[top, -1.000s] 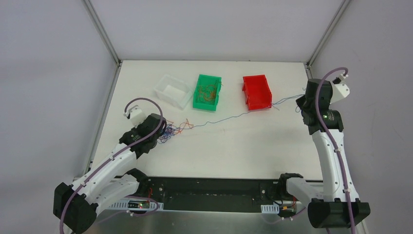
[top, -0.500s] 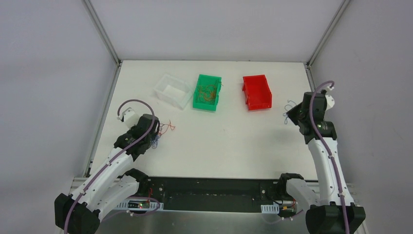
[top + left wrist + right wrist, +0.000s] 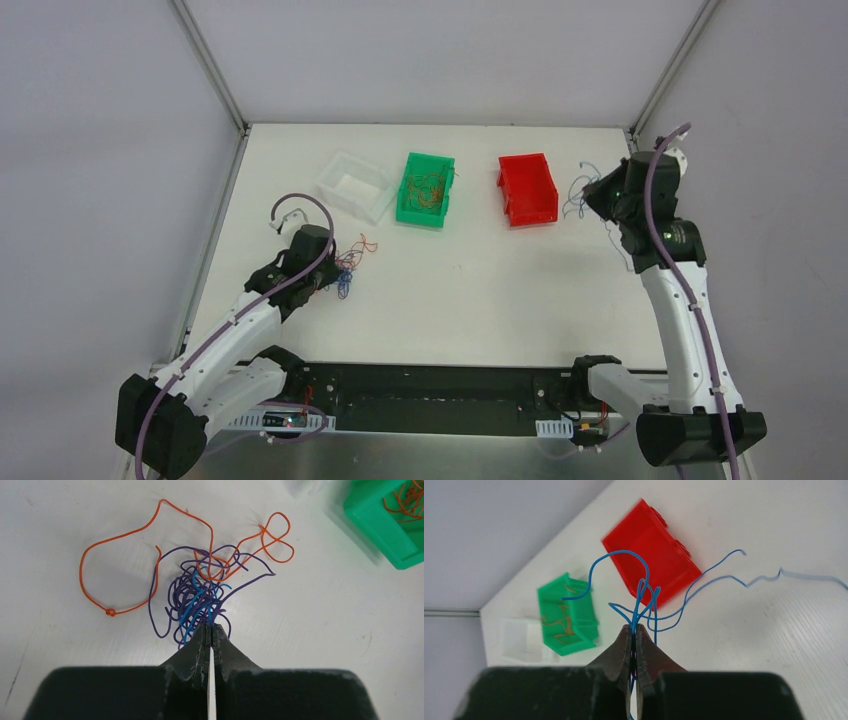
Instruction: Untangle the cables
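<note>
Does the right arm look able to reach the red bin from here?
Probably yes: the right gripper, shut on the blue wire, sits beside the red bin with nothing between.

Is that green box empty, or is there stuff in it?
Not empty. The green bin holds a loose heap of thin orange wires, visible from above and in the left wrist view.

Orange, purple, blue cables (image 3: 197,600), possibly translucent white tray (image 3: 374,204)
</note>
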